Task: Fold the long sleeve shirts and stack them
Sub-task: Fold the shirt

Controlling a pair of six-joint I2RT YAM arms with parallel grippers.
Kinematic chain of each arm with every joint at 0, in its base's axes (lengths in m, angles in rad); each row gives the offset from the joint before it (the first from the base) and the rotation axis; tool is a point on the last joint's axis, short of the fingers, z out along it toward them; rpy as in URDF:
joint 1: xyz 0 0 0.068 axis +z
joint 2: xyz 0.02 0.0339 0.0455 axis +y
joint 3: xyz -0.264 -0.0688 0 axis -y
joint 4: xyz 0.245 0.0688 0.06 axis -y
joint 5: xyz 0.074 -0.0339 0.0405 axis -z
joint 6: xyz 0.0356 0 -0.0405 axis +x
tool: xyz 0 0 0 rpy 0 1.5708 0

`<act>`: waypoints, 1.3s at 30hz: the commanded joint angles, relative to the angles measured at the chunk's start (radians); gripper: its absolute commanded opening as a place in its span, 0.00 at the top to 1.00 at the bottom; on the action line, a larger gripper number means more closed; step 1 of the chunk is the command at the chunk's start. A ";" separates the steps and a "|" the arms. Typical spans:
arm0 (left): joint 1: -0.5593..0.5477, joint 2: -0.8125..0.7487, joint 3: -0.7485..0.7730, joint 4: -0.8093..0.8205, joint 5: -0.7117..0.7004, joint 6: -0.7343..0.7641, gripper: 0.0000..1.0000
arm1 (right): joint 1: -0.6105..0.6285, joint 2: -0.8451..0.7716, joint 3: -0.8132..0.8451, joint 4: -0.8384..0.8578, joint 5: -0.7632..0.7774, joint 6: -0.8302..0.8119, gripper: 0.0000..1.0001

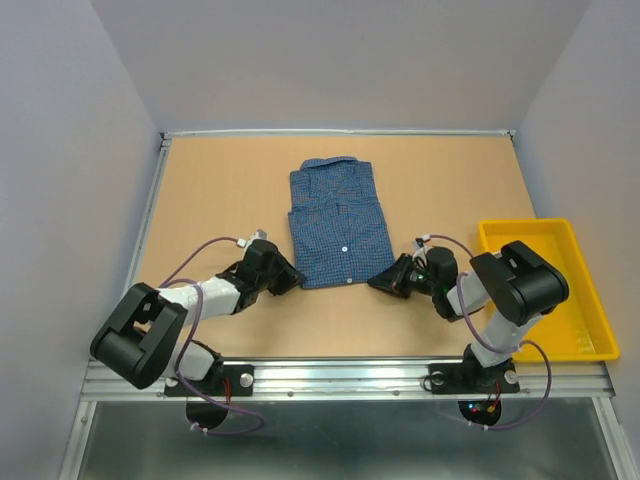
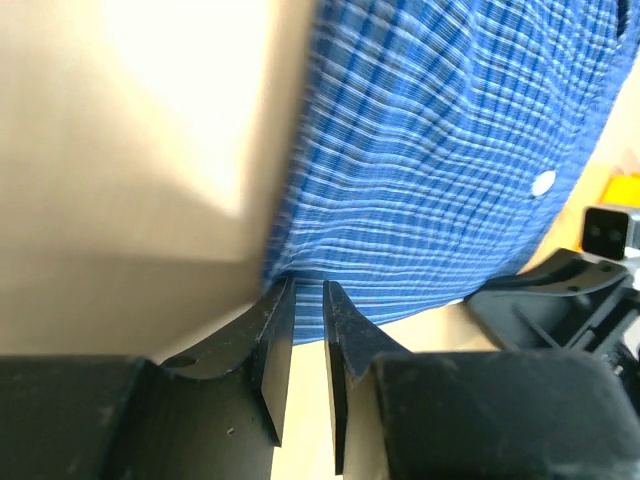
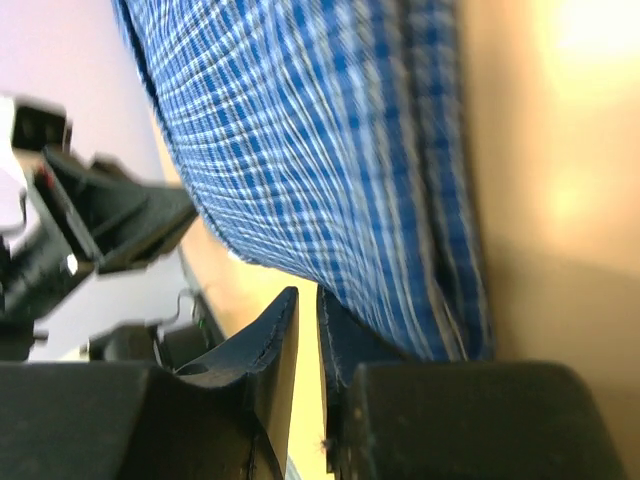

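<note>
Lying folded into a neat rectangle on the tan bench (image 1: 220, 190): blue fine-checked shirt (image 1: 338, 225), collar toward the far edge, placket running down the middle, two small white buttons (image 1: 344, 248) plain on the lower front. Sits about midway between the left and right edges, nearer the far edge than the near one. Sleeves tucked out of sight. Hem turned toward the near edge, flat on the board.

At the shirt's near-left corner: left gripper (image 1: 291, 281), low on the bench, reaching in from the near-left side. In the left wrist view, closed down to a thin slit, fingers (image 2: 270, 340) parallel, tips right at the hem. Pale bench colour visible through the lower part of the slit. Cannot tell whether pinching cloth or only touching it.

At the shirt's near-right corner: right gripper (image 1: 381, 281), also low, pointing inward toward the other one. In the right wrist view, drawn almost together likewise, only a narrow pale line between the fingers (image 3: 265, 340). Checked fabric lying against the tip of one finger and hiding part of it. Again, cannot tell whether clamped on the cloth.

Both tools roughly level with each other, hem between them.

Along the right edge, toward the near-right corner: yellow tray (image 1: 592, 300), well apart from the shirt, partly hidden by the right arm.
</note>
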 commanded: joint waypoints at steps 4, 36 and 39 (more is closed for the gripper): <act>0.008 -0.166 0.040 -0.167 -0.082 0.026 0.68 | -0.040 -0.248 0.005 -0.069 -0.047 -0.042 0.79; 0.102 0.291 0.426 -0.235 -0.077 0.268 0.58 | -0.096 -0.210 0.257 -0.833 0.170 -0.384 0.72; 0.090 0.213 0.410 -0.244 -0.074 0.278 0.57 | -0.090 -0.288 0.294 -0.928 0.176 -0.433 0.69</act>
